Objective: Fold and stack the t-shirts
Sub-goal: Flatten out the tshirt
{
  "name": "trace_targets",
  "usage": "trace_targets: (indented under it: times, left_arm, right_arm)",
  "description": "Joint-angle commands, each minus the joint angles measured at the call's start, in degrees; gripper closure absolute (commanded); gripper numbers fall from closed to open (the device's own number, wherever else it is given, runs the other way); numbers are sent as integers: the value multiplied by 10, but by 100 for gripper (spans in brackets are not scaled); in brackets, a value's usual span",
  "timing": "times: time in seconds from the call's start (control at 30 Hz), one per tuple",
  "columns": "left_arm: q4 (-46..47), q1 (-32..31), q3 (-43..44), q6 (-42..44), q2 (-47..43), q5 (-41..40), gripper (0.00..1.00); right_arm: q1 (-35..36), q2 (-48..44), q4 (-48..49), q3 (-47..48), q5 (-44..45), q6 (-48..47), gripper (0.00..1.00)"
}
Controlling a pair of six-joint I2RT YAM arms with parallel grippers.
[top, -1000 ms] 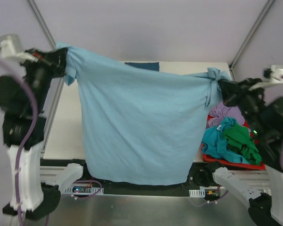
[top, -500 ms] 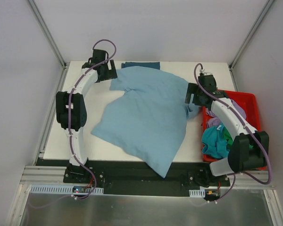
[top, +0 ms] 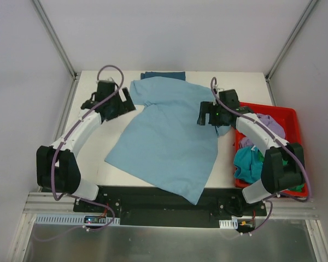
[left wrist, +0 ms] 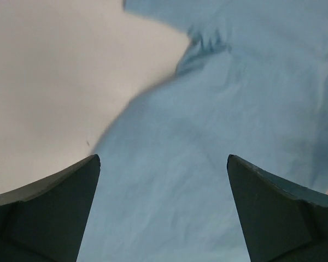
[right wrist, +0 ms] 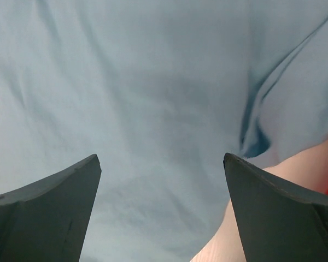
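light blue shirt (top: 169, 136): spread out on the worktop (top: 93, 147), mostly flat with soft creases; collar end toward the far edge; one lower corner hangs over the near edge
dark blue shirt (top: 163, 76): folded flat at the far edge, just beside the light one's collar end
left pincer (top: 127, 103): jaws wide, holding nothing; at the sleeve on the left side; wrist view shows cloth edge and bare worktop below it (left wrist: 163, 158)
right pincer (top: 203, 115): jaws wide, holding nothing; over the shirt's right side, cloth filling its wrist view (right wrist: 161, 158); contact with the cloth cannot be told
red bin (top: 281, 114): at the right edge; lilac shirt (top: 268, 124) and turquoise shirt (top: 249, 164) crumpled inside
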Motion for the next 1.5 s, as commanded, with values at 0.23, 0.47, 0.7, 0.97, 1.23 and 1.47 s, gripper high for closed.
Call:
trace_targets:
  times: [0.23,0.47,0.7,0.97,1.23,1.47]
  left_arm:
    - [-5,-127,-269,-139,-82,48,1]
    - [-1,-116,-268,-153,19,-3,1]
    - [-24,51,-100,-125,190,24,1]
    - [-145,132,260,-82,344,-56,1]
    - [-171,122,171,-61,162,-64,1]
    - [-88,9,-57,-80,15,-23,1]
  right_arm:
    - [102,8,6,-139,-6,66,4]
    - [159,17,48,-201,-36,115,4]
    - [281,61,121,-172,-97,195,4]
    - [418,178,179,71,-235,170,4]
    - [313,45,91,0,-114,107,4]
    - [147,16,0,-48,4,60,4]
